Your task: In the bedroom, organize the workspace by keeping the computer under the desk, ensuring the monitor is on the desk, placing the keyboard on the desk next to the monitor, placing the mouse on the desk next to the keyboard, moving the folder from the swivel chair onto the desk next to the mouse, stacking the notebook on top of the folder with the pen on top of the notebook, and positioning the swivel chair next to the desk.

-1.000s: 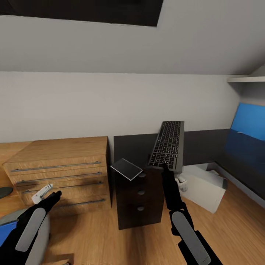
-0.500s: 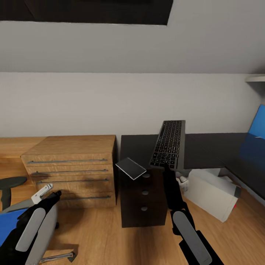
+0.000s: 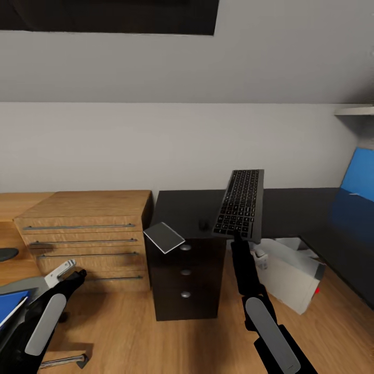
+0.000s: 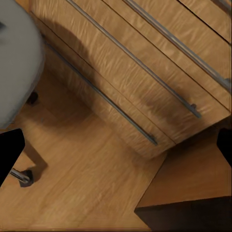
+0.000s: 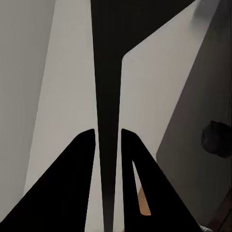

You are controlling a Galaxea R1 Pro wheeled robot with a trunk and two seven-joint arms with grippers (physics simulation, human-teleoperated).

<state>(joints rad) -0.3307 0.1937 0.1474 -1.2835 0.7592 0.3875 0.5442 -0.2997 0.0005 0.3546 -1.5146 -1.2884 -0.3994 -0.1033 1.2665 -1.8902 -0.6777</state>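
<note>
My right claw (image 3: pixel 235 236) grips the keyboard (image 3: pixel 240 204), raised over the table (image 3: pixel 291 205) near the mouse (image 3: pixel 203 225). My left claw (image 3: pixel 65 270) hangs open by the chair (image 3: pixel 31 288).

A light-wood drawer chest (image 3: pixel 85 236) with four long metal handles stands against the pale wall at about nine o'clock in the head view, its drawer fronts and bar handles (image 4: pixel 140 63) also running slantwise across the left wrist view. Just beside it, toward the centre, a black three-drawer cabinet (image 3: pixel 187 283) with round knobs stands on the oak plank floor (image 3: pixel 140 337). At twelve o'clock a dark skylight (image 3: pixel 109 15) is set in the sloped grey ceiling, and a white shelf (image 3: pixel 356 110) juts from the wall at two o'clock.
</note>
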